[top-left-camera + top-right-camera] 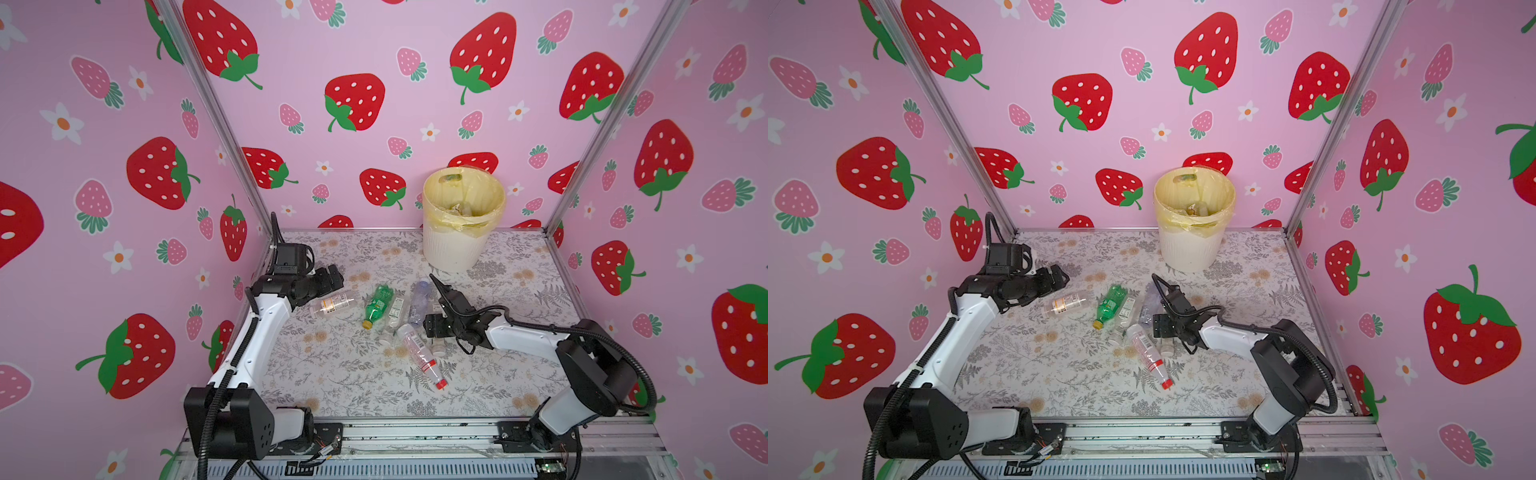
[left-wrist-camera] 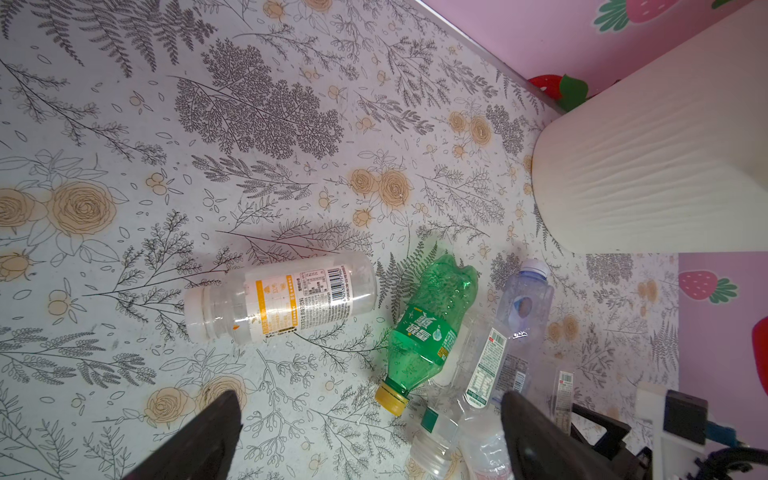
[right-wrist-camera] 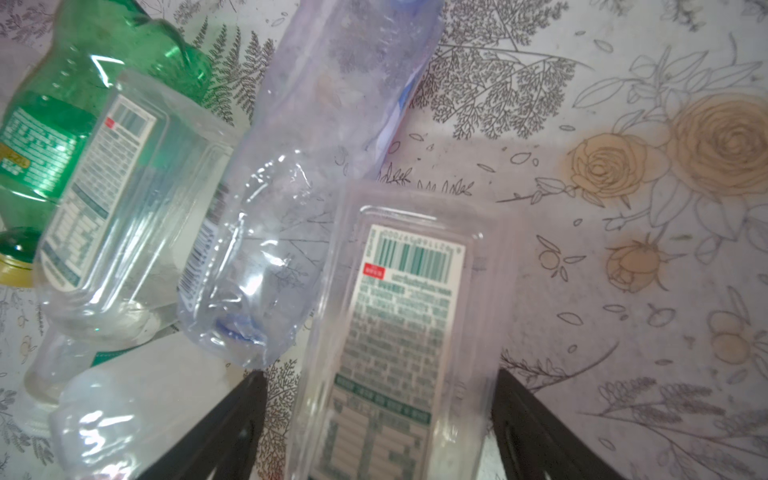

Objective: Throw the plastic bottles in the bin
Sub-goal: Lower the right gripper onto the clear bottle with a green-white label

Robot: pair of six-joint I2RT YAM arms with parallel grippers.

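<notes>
Several plastic bottles lie in a loose cluster mid-table: a green bottle (image 1: 377,305) with a yellow cap, a clear orange-labelled bottle (image 1: 334,304), a bluish bottle (image 1: 419,301) and a red-capped bottle (image 1: 424,357). My right gripper (image 3: 380,374) is low over the cluster, its jaws open on either side of a clear flat-sided bottle (image 3: 399,324) with a green-and-white label, a gap showing on each side. My left gripper (image 2: 370,397) hovers open with nothing in it, near the orange-labelled bottle (image 2: 282,297). The cream ribbed bin (image 1: 451,249) with a yellow liner stands at the back.
The bin (image 2: 665,174) stands against the back wall, right of centre, with some rubbish inside. Strawberry-print walls close off the table on three sides. A metal rail (image 1: 415,432) with both arm bases runs along the front edge.
</notes>
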